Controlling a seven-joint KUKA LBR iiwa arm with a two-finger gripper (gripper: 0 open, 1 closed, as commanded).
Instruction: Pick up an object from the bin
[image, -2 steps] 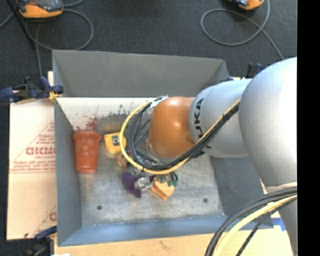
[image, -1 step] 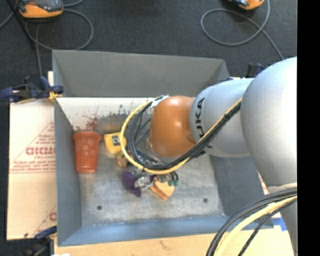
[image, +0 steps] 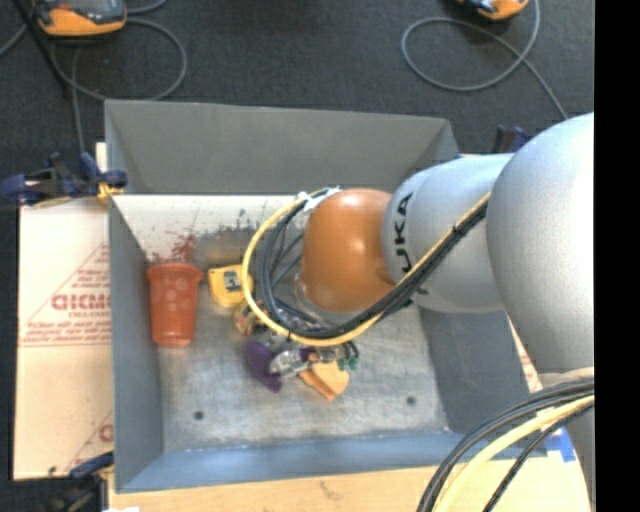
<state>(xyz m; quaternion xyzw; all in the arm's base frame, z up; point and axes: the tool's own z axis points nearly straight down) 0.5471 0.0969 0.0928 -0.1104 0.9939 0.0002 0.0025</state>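
Above purple toy (image: 262, 360), apparently, arm (image: 450, 245) marked "UKA"

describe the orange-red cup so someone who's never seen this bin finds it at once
Start at the grey metal bin and look along its wall on the view's left. The orange-red cup sits close to that wall, apart from the small heap under the arm. It is the biggest loose thing, tapered, with a smaller yellow thing beside it.

The bin (image: 135, 400) is dull grey metal, its floor scuffed and speckled. The orange cup (image: 172, 300) looks like textured plastic. The arm's orange cover (image: 345, 250) is glossy; its silver shell (image: 520, 230) smooth.
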